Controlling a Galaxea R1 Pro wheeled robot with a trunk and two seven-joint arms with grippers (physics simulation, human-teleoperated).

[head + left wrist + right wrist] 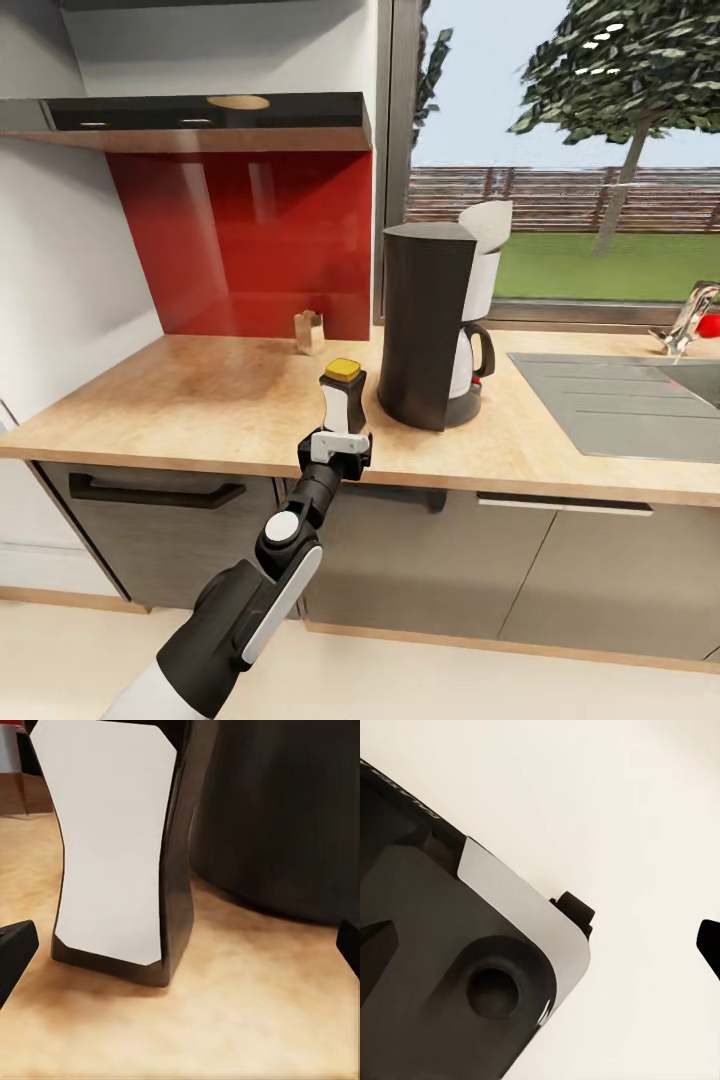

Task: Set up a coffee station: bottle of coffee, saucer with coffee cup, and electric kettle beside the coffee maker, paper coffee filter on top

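Observation:
The bottle of coffee (342, 400), dark with a white label and yellow cap, stands upright on the kitchen countertop (200, 400) just left of the coffee maker (425, 325). A white paper coffee filter (488, 224) sits on top of the maker. My left gripper (335, 447) is at the bottle's near side, open. In the left wrist view the bottle (112, 847) rests on the wood (225, 1020) beside the maker's dark body (277, 817), and the left gripper (184, 945) has its fingertips spread wide, touching nothing. My right gripper (540, 941) is open over pale floor.
A small brown folded piece (309, 331) stands at the red back panel. An extractor hood (200, 125) runs along the panel's top edge. A steel sink (620, 400) and tap (688, 320) lie right of the maker. Dark cabinet fronts (400, 560) sit below the worktop.

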